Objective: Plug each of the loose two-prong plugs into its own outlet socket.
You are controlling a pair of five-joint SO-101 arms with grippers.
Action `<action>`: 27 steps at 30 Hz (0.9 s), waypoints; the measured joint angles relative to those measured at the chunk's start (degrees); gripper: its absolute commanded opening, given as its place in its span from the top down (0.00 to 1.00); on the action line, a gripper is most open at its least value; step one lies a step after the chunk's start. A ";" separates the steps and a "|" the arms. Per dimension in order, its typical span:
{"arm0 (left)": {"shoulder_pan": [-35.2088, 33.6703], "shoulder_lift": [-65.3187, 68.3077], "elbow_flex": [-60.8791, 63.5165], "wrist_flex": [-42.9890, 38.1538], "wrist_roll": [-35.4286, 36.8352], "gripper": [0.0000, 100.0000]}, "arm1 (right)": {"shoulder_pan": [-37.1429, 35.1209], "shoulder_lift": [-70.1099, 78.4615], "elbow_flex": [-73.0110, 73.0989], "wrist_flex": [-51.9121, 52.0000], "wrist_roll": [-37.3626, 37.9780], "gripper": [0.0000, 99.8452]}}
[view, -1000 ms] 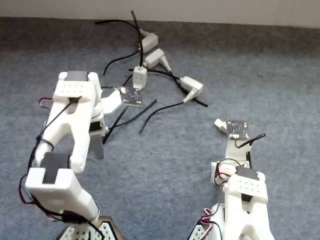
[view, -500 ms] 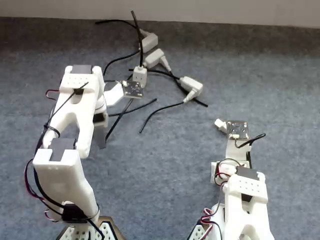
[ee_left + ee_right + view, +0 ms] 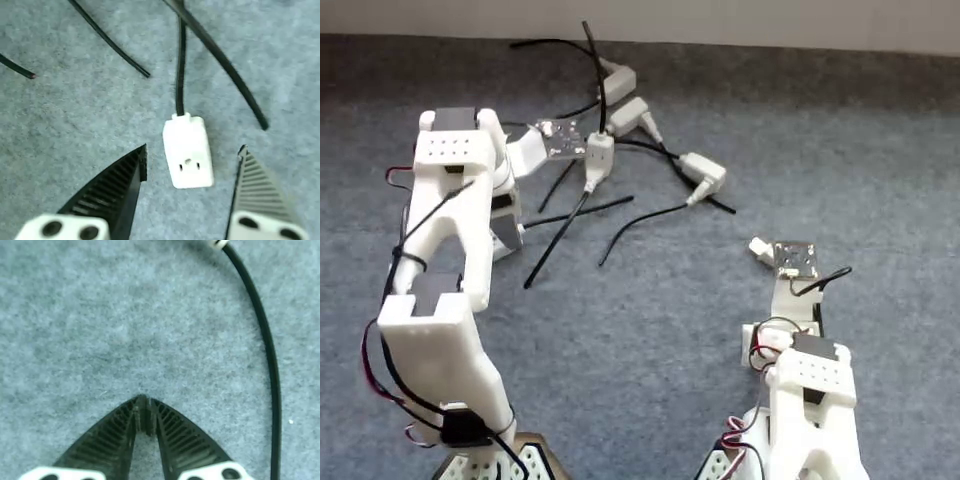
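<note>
The left arm stands along the left side of the high view, its wrist reaching to the upper left centre of the frame. Its tool [image 3: 193, 148] is spread wide, one black finger [image 3: 122, 182] on each side of a white outlet socket [image 3: 188, 157]. The socket lies flat on the grey, carpet-like worktop [image 3: 650, 330]. Its slotted face is turned towards the tool and it touches neither finger. A black cord [image 3: 180, 65] runs straight out of its far end.

In the high view this socket [image 3: 598, 155] lies left of centre, mostly hidden beneath the left tool. Four more white cord ends lie nearby: one [image 3: 620, 80] near the top edge, one [image 3: 632, 115] just below it, one beside the left wrist, and one [image 3: 703, 172] to the right of centre. Whether each is a plug or a socket cannot be told. Loose black cords [image 3: 575, 215] cross the worktop below them.

The right arm sits at the lower right of the high view. Its tool [image 3: 146, 407] is closed with nothing in it, the two fingertips pressed together just above the bare worktop. A thin black cord [image 3: 265, 340] curves past it, apart from the fingers.
</note>
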 measured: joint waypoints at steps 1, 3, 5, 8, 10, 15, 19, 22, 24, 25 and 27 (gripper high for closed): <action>-0.18 1.85 0.00 -1.67 0.00 0.72 | 0.00 0.00 0.00 0.00 0.00 0.99; -0.53 5.19 -0.97 -3.60 0.00 0.72 | 0.00 0.00 0.00 0.00 0.00 0.99; -0.53 8.09 -3.25 -4.22 0.00 0.72 | 0.00 0.00 0.00 0.00 0.00 0.99; -0.79 11.96 -7.12 -4.31 0.00 0.72 | 0.00 0.00 0.00 0.00 0.00 0.99; -1.58 14.42 -9.32 -4.31 0.00 0.72 | 0.00 0.00 0.00 0.00 0.00 0.99; -3.60 18.73 -13.80 -4.22 0.09 0.72 | 0.00 0.00 0.00 0.00 0.00 0.99; -5.19 19.34 -14.42 -4.22 0.18 0.72 | 0.00 0.00 0.00 0.00 0.00 0.99; -5.63 18.20 -14.42 -3.43 0.18 0.72 | 0.00 0.00 0.00 0.00 0.00 0.99; -5.71 15.82 -14.42 -0.88 0.09 0.72 | 0.00 0.00 0.00 0.00 0.00 0.99; -5.89 14.15 -14.42 0.79 0.09 0.73 | 0.00 0.00 0.00 0.00 0.00 0.99; -6.33 10.55 -14.42 3.34 0.09 0.81 | 0.00 0.00 0.00 0.00 0.00 0.99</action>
